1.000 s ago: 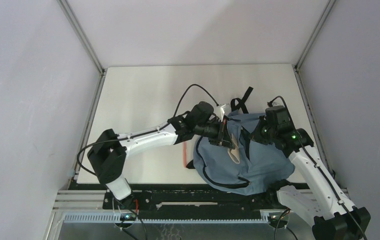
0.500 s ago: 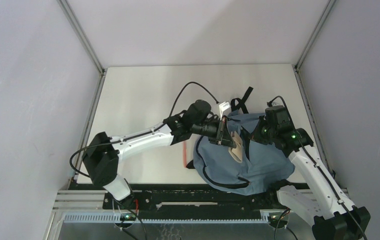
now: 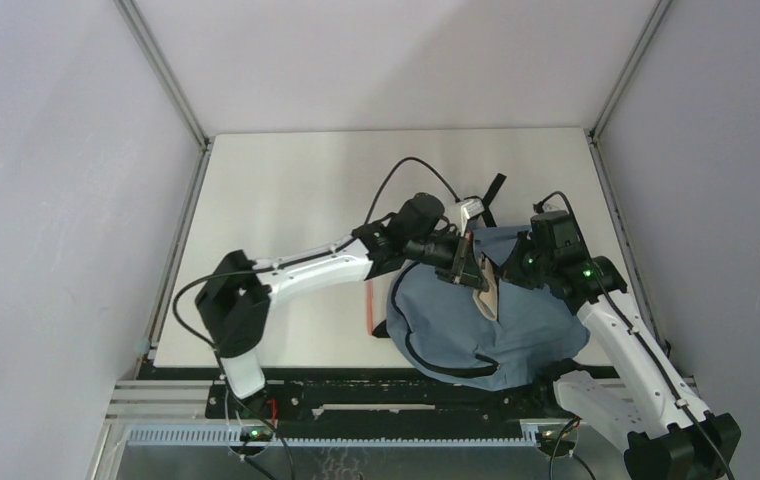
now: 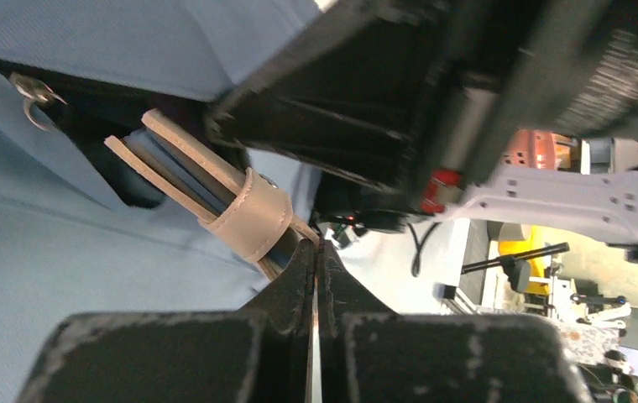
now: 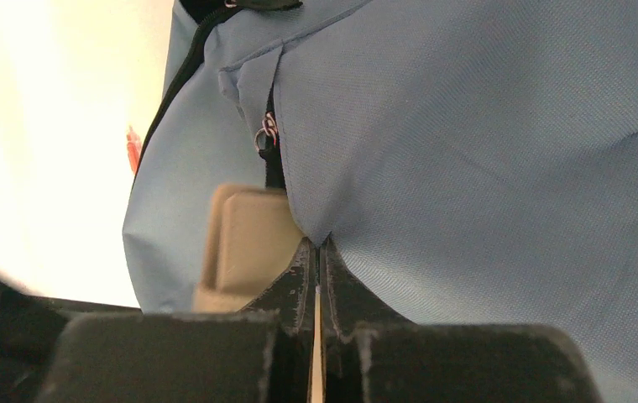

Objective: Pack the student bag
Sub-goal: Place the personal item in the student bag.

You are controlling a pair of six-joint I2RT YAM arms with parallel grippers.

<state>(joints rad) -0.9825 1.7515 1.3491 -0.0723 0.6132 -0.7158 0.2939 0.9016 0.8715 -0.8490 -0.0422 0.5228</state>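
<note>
The student bag (image 3: 521, 335) lies on the counter (image 3: 286, 200) at its near right, in front of the right arm's base. Over the last second the left arm has swung rightward and carried the tan-covered notebook (image 3: 487, 296) from lying fairly flat on the blue fabric to standing more on edge, with its far end now at the dark zippered opening.

The left gripper (image 4: 316, 252) has its jaws nearly closed, pinching the notebook's near edge. The right gripper (image 5: 320, 252) has its jaws clamped on a fold of the bag's fabric just beside the zipper pull (image 5: 265, 134), which appears to hold the opening apart.

Insertion has not begun: the whole notebook is still outside the bag. A red pen-like item (image 3: 369, 305) lies on the counter beside the bag's left side.
</note>
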